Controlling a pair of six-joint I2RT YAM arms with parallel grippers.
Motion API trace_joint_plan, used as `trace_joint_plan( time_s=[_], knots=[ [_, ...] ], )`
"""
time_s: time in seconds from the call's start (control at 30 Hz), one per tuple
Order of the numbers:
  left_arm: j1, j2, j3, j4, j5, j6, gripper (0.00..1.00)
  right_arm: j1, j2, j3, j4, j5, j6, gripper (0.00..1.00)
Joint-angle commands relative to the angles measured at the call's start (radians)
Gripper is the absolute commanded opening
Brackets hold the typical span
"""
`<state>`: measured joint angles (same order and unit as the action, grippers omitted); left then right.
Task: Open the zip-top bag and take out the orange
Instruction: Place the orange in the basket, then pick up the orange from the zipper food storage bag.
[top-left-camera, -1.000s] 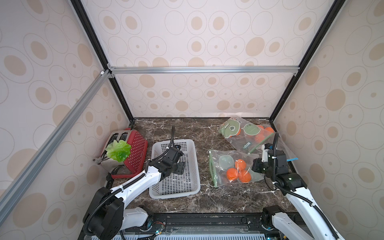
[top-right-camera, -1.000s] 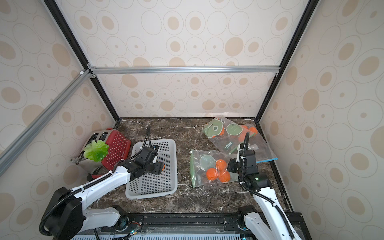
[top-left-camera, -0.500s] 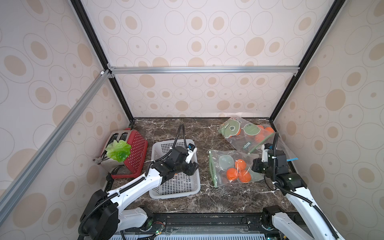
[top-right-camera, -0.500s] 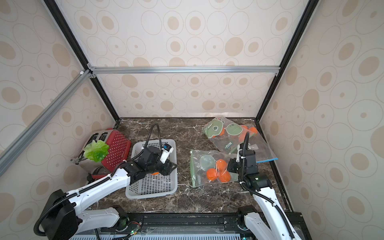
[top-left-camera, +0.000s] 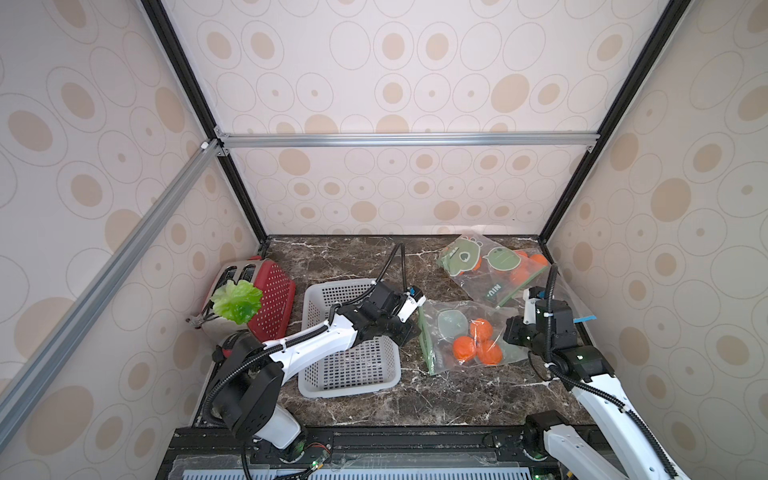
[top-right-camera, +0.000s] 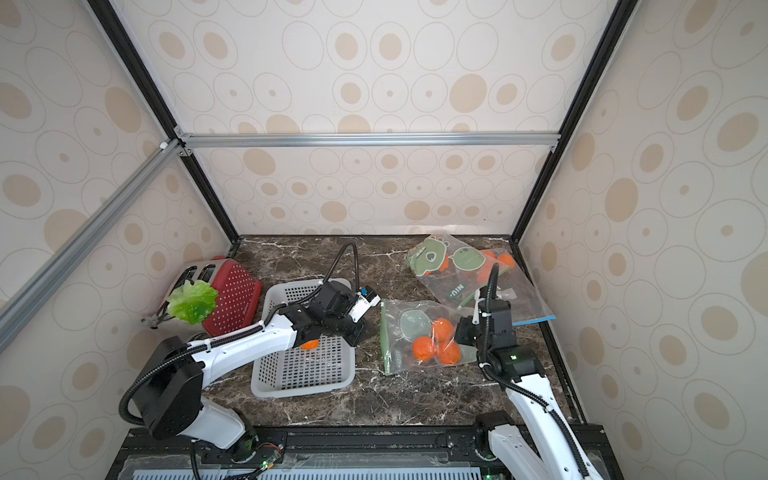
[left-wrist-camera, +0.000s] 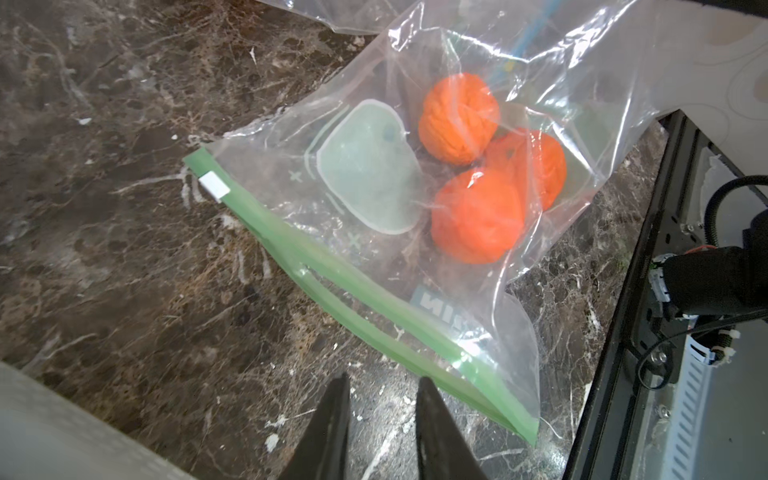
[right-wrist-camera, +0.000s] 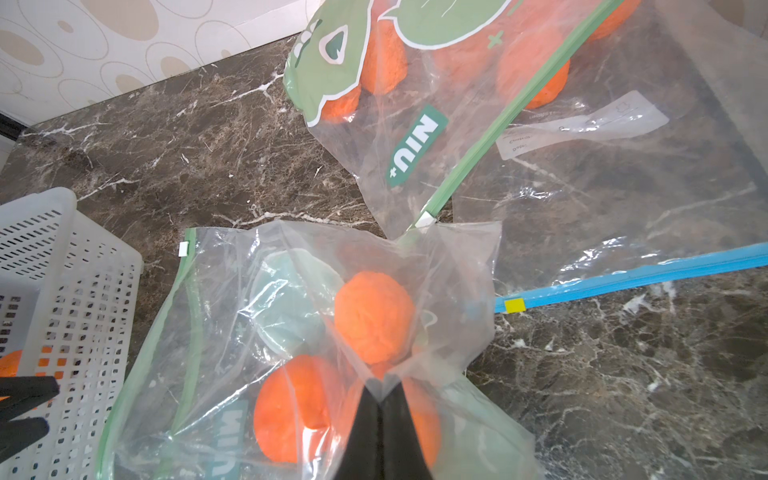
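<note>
The bag (top-left-camera: 451, 328) lies flat on the table (top-left-camera: 436, 401), lower right of centre in both top views, with three oranges (top-left-camera: 478, 345) inside. The right pincer (right-wrist-camera: 381, 390) is clenched on a fold of plastic at the bag's right edge. The left pincer (left-wrist-camera: 380, 380) hangs released (narrow gap, nothing in it) just short of the green zip edge (left-wrist-camera: 332, 270), over the bare strip beside the basket (top-left-camera: 349, 374). A second bag (top-left-camera: 494, 270) crowds the upper edge.
</note>
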<state>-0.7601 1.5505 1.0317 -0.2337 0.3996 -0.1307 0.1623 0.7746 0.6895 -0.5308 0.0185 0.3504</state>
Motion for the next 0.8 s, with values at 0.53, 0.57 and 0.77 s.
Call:
trace_joint_plan(
  time_s=[0.53,0.57,0.77],
  knots=[
    [-0.048,0.203,0.148,-0.148,0.004,0.084,0.23,-0.007,-0.007,-0.014,0.004,0.001,0.005,0.00],
    [-0.051,0.212,0.153,-0.140,0.009,0.085,0.23,-0.007,-0.008,-0.015,0.004,0.001,0.005,0.00],
    [-0.055,0.209,0.125,0.010,0.015,0.025,0.23,-0.007,-0.004,-0.016,0.002,-0.001,0.005,0.00]
  ],
)
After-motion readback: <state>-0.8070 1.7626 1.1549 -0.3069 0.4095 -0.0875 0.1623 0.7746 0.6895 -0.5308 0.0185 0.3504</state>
